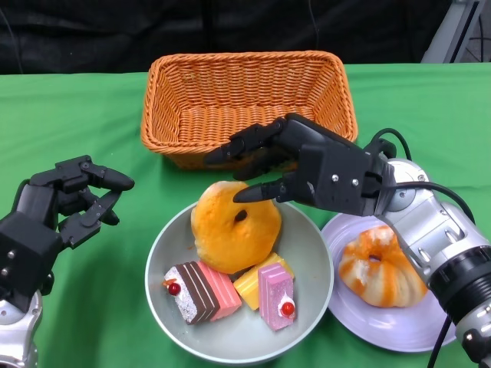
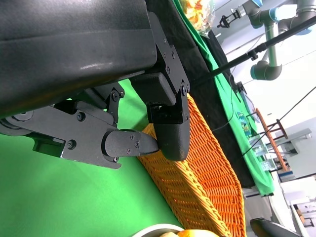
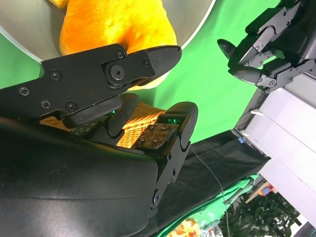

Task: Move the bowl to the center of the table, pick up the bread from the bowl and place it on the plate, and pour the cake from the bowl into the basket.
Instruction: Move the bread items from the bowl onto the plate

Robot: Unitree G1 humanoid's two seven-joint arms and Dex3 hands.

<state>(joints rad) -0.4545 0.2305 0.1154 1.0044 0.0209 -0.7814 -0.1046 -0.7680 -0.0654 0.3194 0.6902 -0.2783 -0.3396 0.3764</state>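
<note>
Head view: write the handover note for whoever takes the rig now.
Right hand: open, fingers over the bread, not gripping yet.
Left hand: shut on nothing, left of the bowl.
Bowl sits centered before the basket; it holds the bread and cake.
Plate already carries one bread.
Left: move the bread to the plate, pour the cake into the basket.

You have a woven wicker basket [image 1: 249, 100], rough-textured, on a matt green cloth [image 1: 92, 115]. The bowl [image 1: 311, 253] and plate [image 1: 345, 310] look smooth with a slight sheen. Both hands, left [image 1: 73, 199] and right [image 1: 307, 165], are matt black plastic; the right forearm [image 1: 441, 238] is silver metal.
</note>
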